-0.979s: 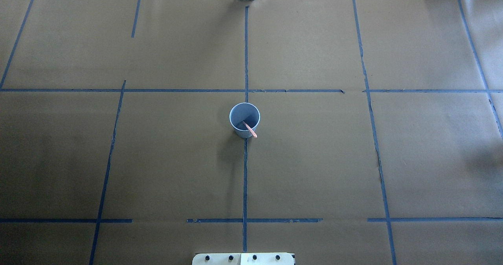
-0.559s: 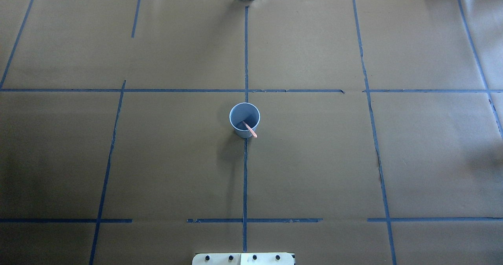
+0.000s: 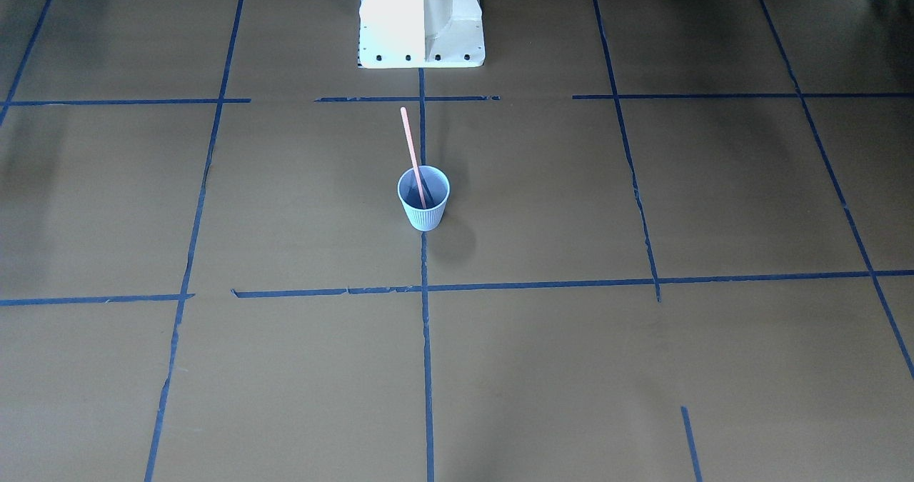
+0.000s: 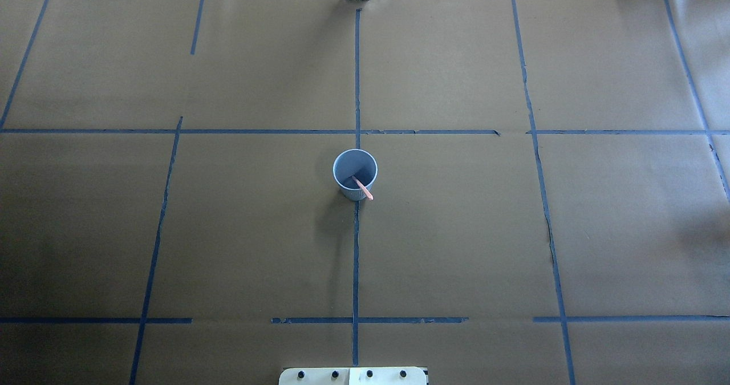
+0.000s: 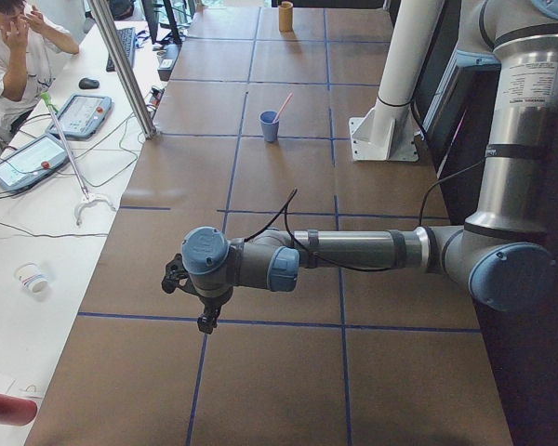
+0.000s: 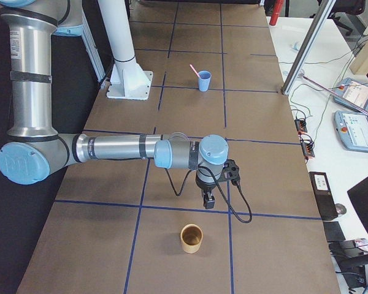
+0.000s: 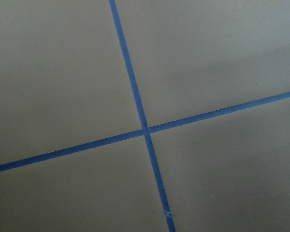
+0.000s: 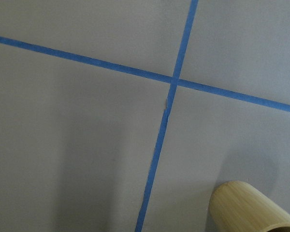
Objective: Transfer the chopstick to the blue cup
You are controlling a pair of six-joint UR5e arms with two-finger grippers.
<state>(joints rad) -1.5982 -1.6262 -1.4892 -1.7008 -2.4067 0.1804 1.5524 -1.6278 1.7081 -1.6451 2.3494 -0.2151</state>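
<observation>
The blue cup [image 3: 425,216] stands upright near the table's middle, on the centre tape line. One salmon-pink chopstick [image 3: 410,141] stands in it, leaning on the rim toward the robot's base. Both show in the overhead view, the cup [image 4: 347,165] and the chopstick [image 4: 364,190]. My left gripper [image 5: 205,321] shows only in the exterior left view, far from the cup [image 5: 270,127]; I cannot tell if it is open. My right gripper [image 6: 208,202] shows only in the exterior right view, far from the cup [image 6: 203,81]; I cannot tell its state either.
A bamboo cup [image 6: 191,238] stands upright near my right gripper, toward the table's right end, and shows in the right wrist view [image 8: 246,208]. The white robot base [image 3: 421,18] is behind the blue cup. Operators' tablets and cables lie on the far-side bench [image 5: 37,158].
</observation>
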